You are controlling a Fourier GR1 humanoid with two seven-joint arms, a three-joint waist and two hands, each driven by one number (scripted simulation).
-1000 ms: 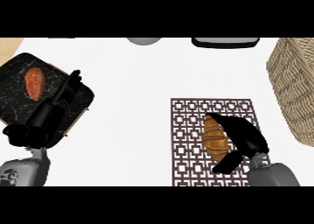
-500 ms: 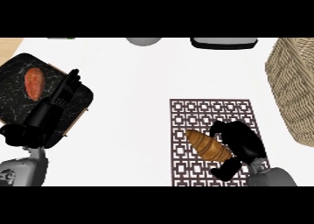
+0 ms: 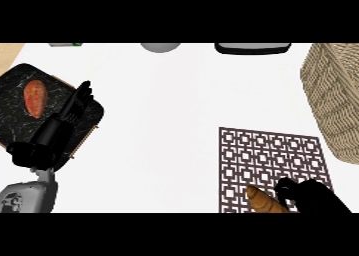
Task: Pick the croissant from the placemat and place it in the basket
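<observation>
Head view: right hand (image 3: 315, 197) grips croissant (image 3: 267, 201) at placemat (image 3: 270, 150) edge, wicker basket (image 3: 341, 95) apart; open left hand (image 3: 53, 135) beside tray (image 3: 8, 125) holding sweet potato (image 3: 34, 97).

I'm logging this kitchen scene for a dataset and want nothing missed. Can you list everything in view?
placemat: one, dark brown lattice, on the counter right of middle
croissant: one, golden brown, at the placemat's near edge
basket: one, tan wicker, at the right edge
board: one, black with a wooden rim, at the left
oblong food: one, orange-red, on the board
round thing: one, grey, cut off at the far edge
pale thing: one, pale grey with a black rim, cut off at the far edge
counter: one, white
left hand: one, black, fingers straight, over the board's right side
right hand: one, black, curled round the croissant, lower right
</observation>
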